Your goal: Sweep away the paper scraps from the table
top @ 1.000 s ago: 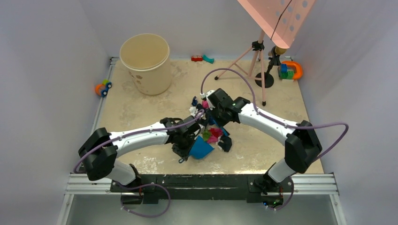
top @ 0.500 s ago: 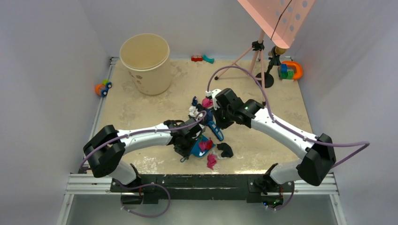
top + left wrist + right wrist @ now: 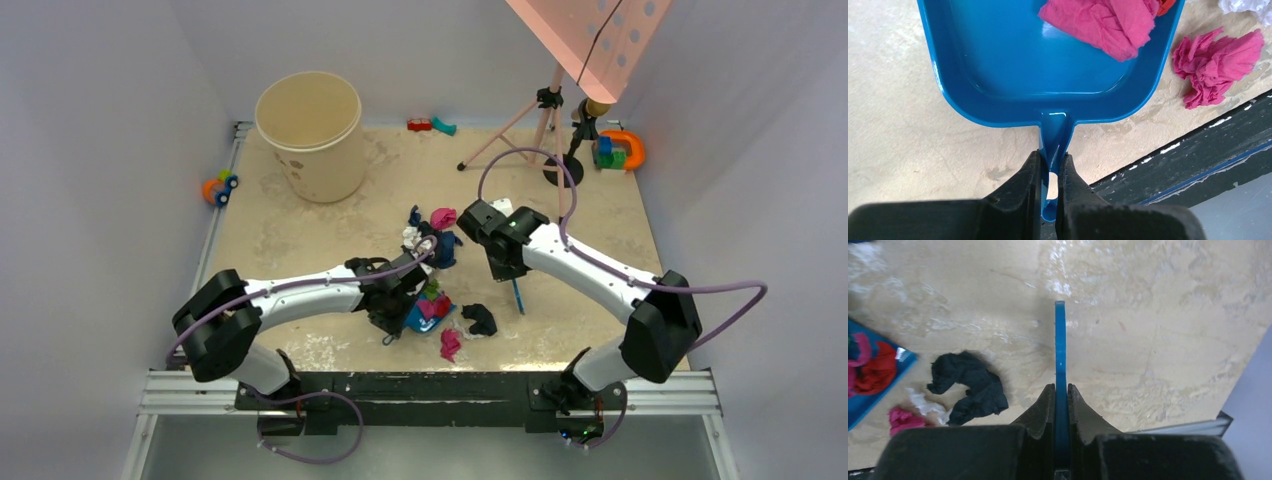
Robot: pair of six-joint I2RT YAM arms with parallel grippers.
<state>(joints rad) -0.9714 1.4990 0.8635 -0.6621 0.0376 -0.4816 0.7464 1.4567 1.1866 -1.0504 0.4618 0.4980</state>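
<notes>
From above, the crumpled paper scraps (image 3: 432, 240) sit mid-way across the mottled beige table (image 3: 300, 230). Some lie just far of the blue plastic dustpan (image 3: 425, 315), and a black wad (image 3: 481, 319) and a pink wad (image 3: 451, 343) lie to its near right.

Left wrist: my left gripper (image 3: 1050, 167) is clamped on the pan's handle. I'd keep the pan's lip flat on the table.

Right wrist: my right gripper (image 3: 1061, 390) pinches the blue hand brush (image 3: 1060, 340). I'd lower it right of the black wad and drag that wad towards the pan's mouth.

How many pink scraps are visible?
3 pink scraps: one in the dustpan, one on the table beside it by the near edge, one farther off, beyond the left arm. More may hide under the arms.
</notes>
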